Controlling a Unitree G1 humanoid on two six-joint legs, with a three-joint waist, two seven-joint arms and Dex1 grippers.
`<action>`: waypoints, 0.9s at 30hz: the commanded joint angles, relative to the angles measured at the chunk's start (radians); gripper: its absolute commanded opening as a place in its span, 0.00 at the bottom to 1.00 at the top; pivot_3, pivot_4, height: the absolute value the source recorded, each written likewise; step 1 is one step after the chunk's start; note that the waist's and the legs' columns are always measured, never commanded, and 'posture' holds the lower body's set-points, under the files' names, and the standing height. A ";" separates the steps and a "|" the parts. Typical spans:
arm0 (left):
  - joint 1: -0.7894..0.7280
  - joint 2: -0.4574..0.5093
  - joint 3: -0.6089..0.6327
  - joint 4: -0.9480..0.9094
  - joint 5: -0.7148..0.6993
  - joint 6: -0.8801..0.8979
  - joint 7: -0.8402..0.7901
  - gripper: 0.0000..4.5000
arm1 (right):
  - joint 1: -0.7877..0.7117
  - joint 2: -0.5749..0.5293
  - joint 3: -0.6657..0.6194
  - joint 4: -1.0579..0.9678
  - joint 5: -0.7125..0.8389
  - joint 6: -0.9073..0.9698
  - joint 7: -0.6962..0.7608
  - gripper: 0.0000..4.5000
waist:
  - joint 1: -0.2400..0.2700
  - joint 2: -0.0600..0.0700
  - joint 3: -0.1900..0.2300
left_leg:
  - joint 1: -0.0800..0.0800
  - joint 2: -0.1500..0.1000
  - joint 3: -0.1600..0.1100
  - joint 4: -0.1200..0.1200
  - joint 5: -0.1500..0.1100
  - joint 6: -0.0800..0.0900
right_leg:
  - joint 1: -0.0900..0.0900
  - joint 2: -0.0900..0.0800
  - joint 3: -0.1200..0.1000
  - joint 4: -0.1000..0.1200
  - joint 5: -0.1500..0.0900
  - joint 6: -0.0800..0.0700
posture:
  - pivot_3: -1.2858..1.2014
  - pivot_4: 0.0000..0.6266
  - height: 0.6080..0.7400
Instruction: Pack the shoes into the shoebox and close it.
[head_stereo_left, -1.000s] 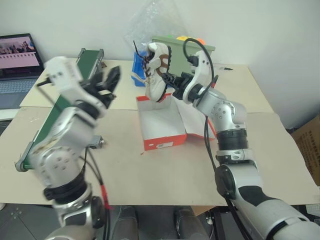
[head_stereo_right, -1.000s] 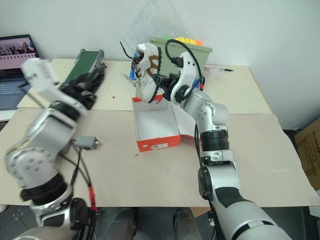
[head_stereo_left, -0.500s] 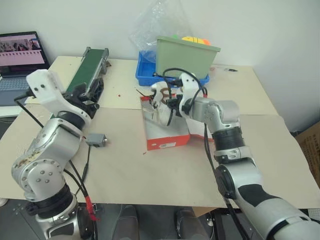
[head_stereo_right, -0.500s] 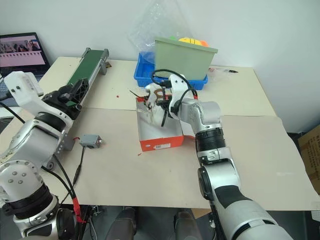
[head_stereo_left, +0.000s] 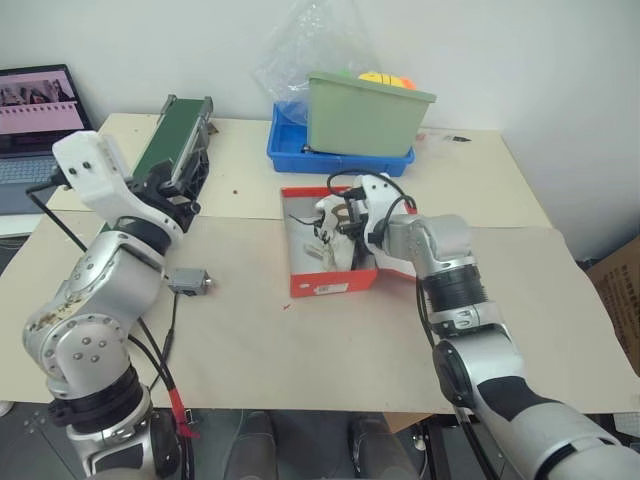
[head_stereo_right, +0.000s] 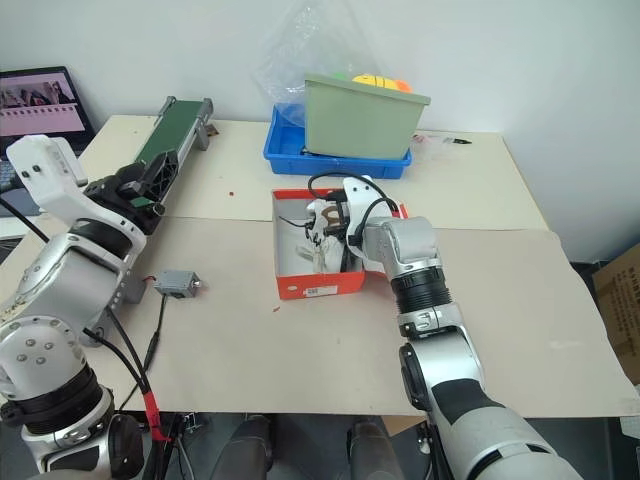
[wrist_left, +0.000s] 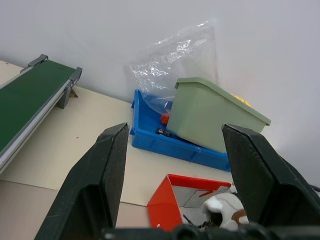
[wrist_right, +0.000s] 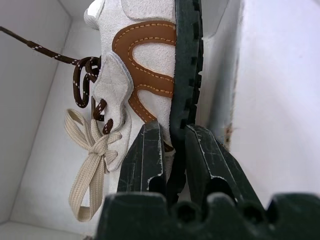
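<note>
The red shoebox (head_stereo_left: 325, 288) stands open at the table's middle, its white inside showing. One cream shoe (head_stereo_right: 322, 222) with brown trim and dark laces lies on its side in the box, its dark sole toward the right wall. My right gripper (wrist_right: 172, 145) reaches down into the box and is shut on the shoe's (wrist_right: 145, 65) sole edge near the toe end. My left gripper (wrist_left: 175, 130) is raised well to the left of the box, open and holding nothing. Its black fingers (head_stereo_left: 178, 185) point toward the table's back.
Behind the box a green bin (head_stereo_left: 368, 112) sits on a blue tray (head_stereo_left: 300, 152), with a clear plastic bag (head_stereo_left: 310, 50) behind them. A green conveyor belt (head_stereo_left: 175, 130) and a laptop (head_stereo_left: 35, 110) are at the left. A small grey device (head_stereo_left: 190, 280) with a cable lies left of the box.
My right gripper has come down with the shoe, from above the box's back edge into the box, tipping downward. The view itself has hardly shifted. My left gripper stays open.
</note>
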 joint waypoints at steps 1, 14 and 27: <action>-0.016 0.018 -0.009 -0.016 -0.008 -0.023 -0.003 0.70 | 0.008 -0.005 0.009 -0.061 -0.009 0.015 0.022 0.06 | 0.001 0.000 0.000 | 0.000 0.000 0.000 0.000 0.000 0.000 | 0.000 0.000 0.000 0.000 0.000 0.000 | 0.52 0.24 1.00; -0.007 0.051 -0.001 -0.018 -0.011 -0.020 -0.007 0.72 | -0.090 0.020 -0.047 -0.260 0.092 0.097 0.124 0.98 | -0.001 0.000 0.000 | 0.000 0.000 0.000 0.000 0.000 0.000 | -0.001 0.000 0.000 0.000 0.000 0.000 | 0.52 0.24 1.00; 0.155 0.182 0.021 -0.033 0.224 -0.049 -0.021 0.72 | -0.034 -0.118 0.021 -0.436 0.219 -0.300 0.614 0.98 | 0.003 -0.002 -0.001 | 0.000 0.000 0.000 -0.001 0.000 0.000 | 0.001 0.000 -0.001 -0.004 0.000 0.001 | 0.52 0.24 1.00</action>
